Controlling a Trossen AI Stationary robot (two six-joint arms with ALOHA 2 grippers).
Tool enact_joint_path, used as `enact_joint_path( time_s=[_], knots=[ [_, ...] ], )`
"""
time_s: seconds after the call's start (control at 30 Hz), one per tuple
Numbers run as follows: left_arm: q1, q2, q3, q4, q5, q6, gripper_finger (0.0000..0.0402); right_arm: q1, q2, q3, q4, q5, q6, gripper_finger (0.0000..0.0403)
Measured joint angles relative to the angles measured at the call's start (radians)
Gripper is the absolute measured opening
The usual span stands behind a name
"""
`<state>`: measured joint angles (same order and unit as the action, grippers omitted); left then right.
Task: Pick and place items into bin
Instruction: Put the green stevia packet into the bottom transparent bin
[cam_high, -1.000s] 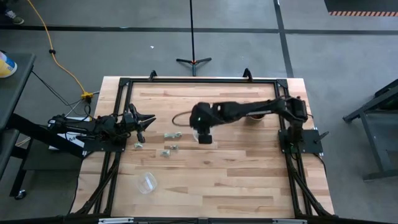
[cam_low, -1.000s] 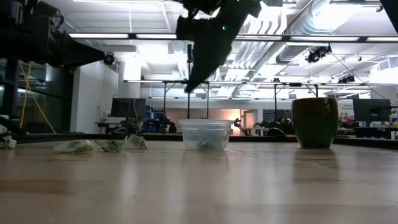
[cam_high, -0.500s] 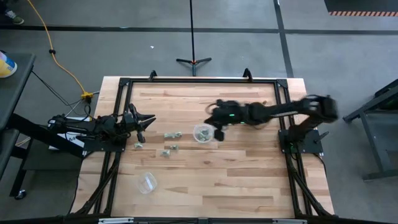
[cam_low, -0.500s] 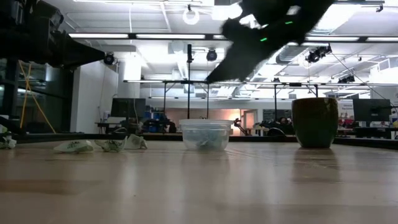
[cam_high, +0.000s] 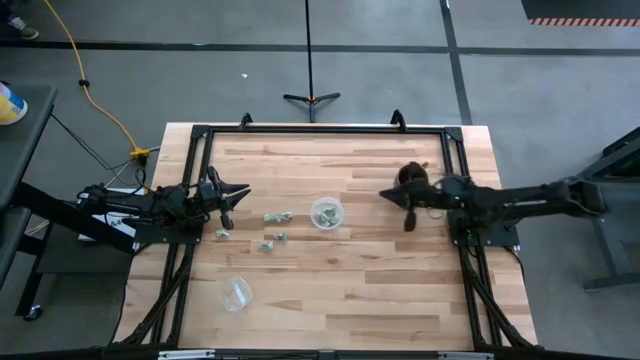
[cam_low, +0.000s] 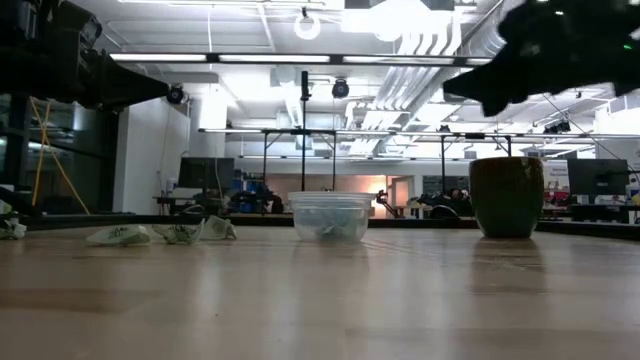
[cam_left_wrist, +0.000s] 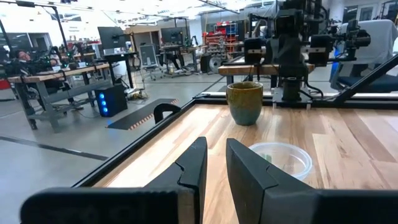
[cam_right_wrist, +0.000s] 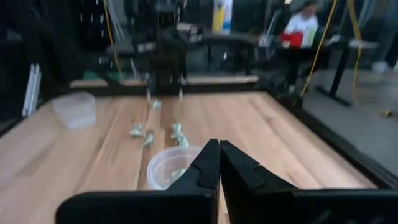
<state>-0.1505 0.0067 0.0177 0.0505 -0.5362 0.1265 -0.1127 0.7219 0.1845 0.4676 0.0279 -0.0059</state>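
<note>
The pale green-grey pieces (cam_high: 272, 228) lie at nine o'clock of the clear cup (cam_high: 325, 213). They look light, crumpled and soft: pinch one across its middle. The right gripper (cam_high: 408, 205), fingers together and empty, hangs at three o'clock; the left gripper (cam_high: 228, 196) waits, narrowly parted.

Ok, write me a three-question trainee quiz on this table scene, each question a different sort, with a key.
1. True or false: the right gripper is directly over the clear cup in the middle of the table.
2. Multiple choice: the loose pale items on the wood lie mostly between the middle cup and
A. the brown mug
B. the left gripper
C. the empty clear cup near the front edge
3. Fill in: in the right wrist view, the fingers of the right gripper are ____ together.

Key: 1 false, it is off to the side by the mug; 2 B; 3 closed.
</note>
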Motion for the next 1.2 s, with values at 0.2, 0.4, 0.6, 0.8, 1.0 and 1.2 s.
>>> enact_joint_path(
  time_s=[0.2, 0.4, 0.6, 0.8, 1.0, 1.2],
  knots=[
    [0.000, 0.000, 0.000, 0.000, 0.000, 0.000, 0.0097, 0.000, -0.274, -0.152, 0.091, 0.046, 0.011, 0.0002],
    [0.000, 0.000, 0.000, 0.000, 0.013, 0.014, 0.0097, 0.000, -0.435, -0.169, -0.104, 0.118, 0.052, 0.0003],
    [0.000, 0.000, 0.000, 0.000, 0.018, 0.046, 0.0097, 0.000, -0.474, -0.174, -0.228, 0.247, 0.074, 0.0001],
    [0.000, 0.040, 0.000, 0.002, 0.079, -0.049, 0.0142, 0.000, -0.473, -0.175, -0.249, 0.261, 0.076, 0.0009],
    [-0.001, 0.152, 0.017, -0.018, 0.270, -0.218, 0.0268, 0.000, -0.473, -0.175, -0.269, 0.258, 0.077, 0.0006],
    [-0.001, 0.349, 0.145, -0.064, 0.293, -0.314, 0.0290, 0.000, -0.473, -0.175, -0.318, 0.257, 0.077, 0.0008]
  ],
)
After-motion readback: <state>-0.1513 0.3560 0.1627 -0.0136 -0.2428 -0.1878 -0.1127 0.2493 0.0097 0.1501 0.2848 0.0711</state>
